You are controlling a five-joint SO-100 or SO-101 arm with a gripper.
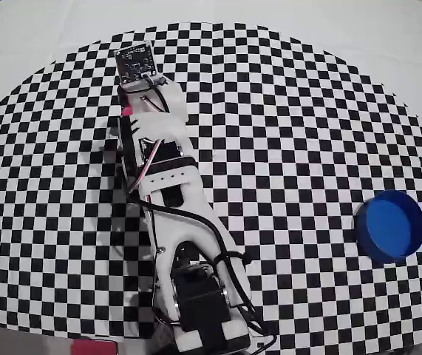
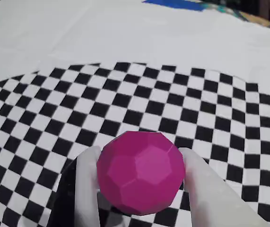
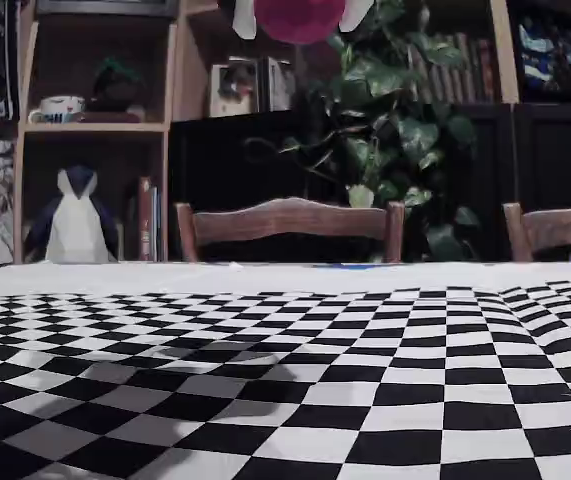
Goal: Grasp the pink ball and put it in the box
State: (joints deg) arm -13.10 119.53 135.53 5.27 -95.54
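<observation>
The pink ball (image 2: 139, 172) fills the lower middle of the wrist view, faceted and magenta, clamped between two white fingers (image 2: 86, 184). My gripper (image 2: 138, 153) is shut on it and holds it above the checkered mat. The fixed view shows the ball (image 3: 297, 18) high at the top edge, well off the table, with the gripper (image 3: 297, 12) around it. From overhead only a sliver of pink ball (image 1: 127, 111) shows beside the arm at upper left. The box (image 1: 390, 225), a round blue container, stands far to the right on the mat, open side up.
The checkered mat (image 1: 284, 133) lies on a white cloth. My arm (image 1: 174, 200) stretches from the bottom edge towards the upper left. A flat blue patch (image 2: 175, 4) lies beyond the mat. Chairs (image 3: 290, 222), shelves and a plant stand behind the table.
</observation>
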